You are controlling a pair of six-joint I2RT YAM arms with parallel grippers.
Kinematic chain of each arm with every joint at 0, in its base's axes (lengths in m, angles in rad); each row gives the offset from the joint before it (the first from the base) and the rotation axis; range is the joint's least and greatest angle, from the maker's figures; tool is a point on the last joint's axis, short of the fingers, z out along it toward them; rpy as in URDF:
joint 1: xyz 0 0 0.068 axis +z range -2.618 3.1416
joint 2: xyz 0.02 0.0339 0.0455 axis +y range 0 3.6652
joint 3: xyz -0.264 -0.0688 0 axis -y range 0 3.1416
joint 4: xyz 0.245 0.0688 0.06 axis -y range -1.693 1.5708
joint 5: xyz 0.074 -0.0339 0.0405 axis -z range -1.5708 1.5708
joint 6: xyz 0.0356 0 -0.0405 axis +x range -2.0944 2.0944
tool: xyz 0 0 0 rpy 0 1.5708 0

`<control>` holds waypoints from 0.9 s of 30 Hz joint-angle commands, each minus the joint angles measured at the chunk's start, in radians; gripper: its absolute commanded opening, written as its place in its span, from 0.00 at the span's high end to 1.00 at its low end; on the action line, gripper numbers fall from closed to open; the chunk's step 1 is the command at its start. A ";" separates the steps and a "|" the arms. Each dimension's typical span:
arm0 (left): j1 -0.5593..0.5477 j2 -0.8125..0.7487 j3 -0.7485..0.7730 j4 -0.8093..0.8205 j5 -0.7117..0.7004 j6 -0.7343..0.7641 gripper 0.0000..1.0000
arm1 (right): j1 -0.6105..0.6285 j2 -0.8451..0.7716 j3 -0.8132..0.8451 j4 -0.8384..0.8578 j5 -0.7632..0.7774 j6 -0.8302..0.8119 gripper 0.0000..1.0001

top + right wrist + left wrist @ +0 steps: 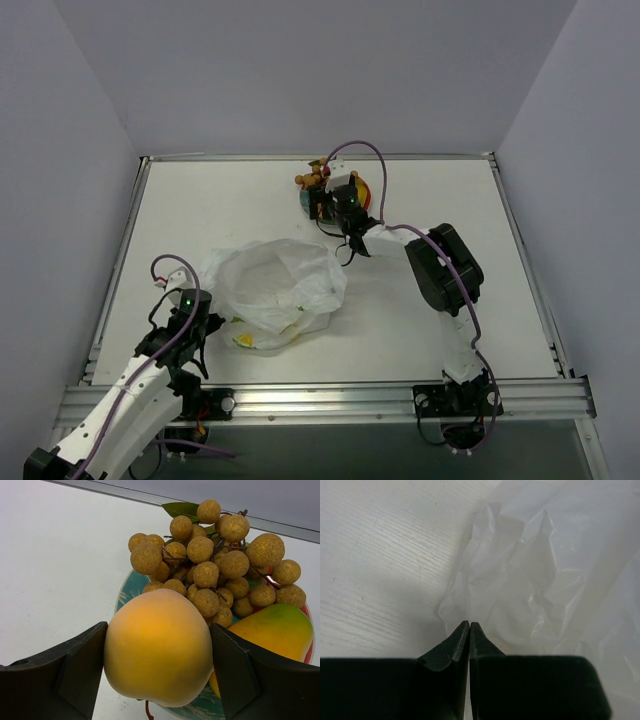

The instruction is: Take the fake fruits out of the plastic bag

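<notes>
**Counter** (200, 210): a white surface carrying everything below.

**Plastic bag** (275, 285): lay crumpled and open-mouthed near the middle of the counter, toward 7 o'clock from the plate. The top view showed only pale film and small printed marks inside it, so it was judged empty.

**Plate** (126, 591): stood toward 1 o'clock from the bag, well apart from it, and held the removed fruit.

**Bunch of tan-brown balls** (215, 570): rested on the far part of the plate.

**Mango-like fruit** (275, 630): lay at about 4 o'clock of the bunch, touching it.

**Round orange fruit** (159, 652): was at the near rim of the plate, just in front of the bunch. Contact with the plate could not be told.

**Right claw** (158, 630): was opening around the round orange fruit, one finger at its 9 o'clock side and one at its 3 o'clock side.

**Left claw** (470, 626): had its fingers pressed together at the bag's 8 o'clock edge. Whether film was pinched between them could not be told.

**Step in hand (judged)**: placing the last fruit, with extraction nearly complete.

**Next move (judged)**: calls for letting the fruit go onto the bare part of the plate beside the mango-like fruit. The right claw should finish parting gently and then lift straight up, since a round fruit could roll off the rim.
</notes>
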 commanded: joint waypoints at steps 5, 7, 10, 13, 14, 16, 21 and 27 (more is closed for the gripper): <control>0.005 -0.004 0.031 0.036 0.007 0.028 0.98 | -0.001 -0.035 0.009 0.053 0.034 0.005 0.22; 0.005 -0.015 0.029 0.036 0.010 0.032 0.98 | -0.001 -0.057 -0.001 0.052 0.033 0.009 0.19; 0.005 -0.022 0.028 0.034 0.013 0.032 0.98 | 0.001 -0.070 -0.002 0.043 0.033 0.009 0.18; 0.006 -0.028 0.026 0.033 0.016 0.033 0.98 | -0.001 -0.070 -0.004 0.038 0.042 0.006 0.16; 0.005 -0.031 0.026 0.033 0.019 0.033 0.98 | -0.001 -0.069 -0.004 0.037 0.042 0.006 0.15; 0.006 -0.036 0.026 0.030 0.021 0.033 0.98 | -0.001 -0.064 0.001 0.029 0.042 0.010 0.15; 0.005 -0.030 0.024 0.054 0.031 0.048 0.98 | -0.001 -0.135 -0.005 0.008 -0.001 0.039 0.15; 0.003 0.079 0.026 0.186 0.083 0.084 0.98 | -0.001 -0.318 -0.056 -0.033 -0.009 0.160 0.00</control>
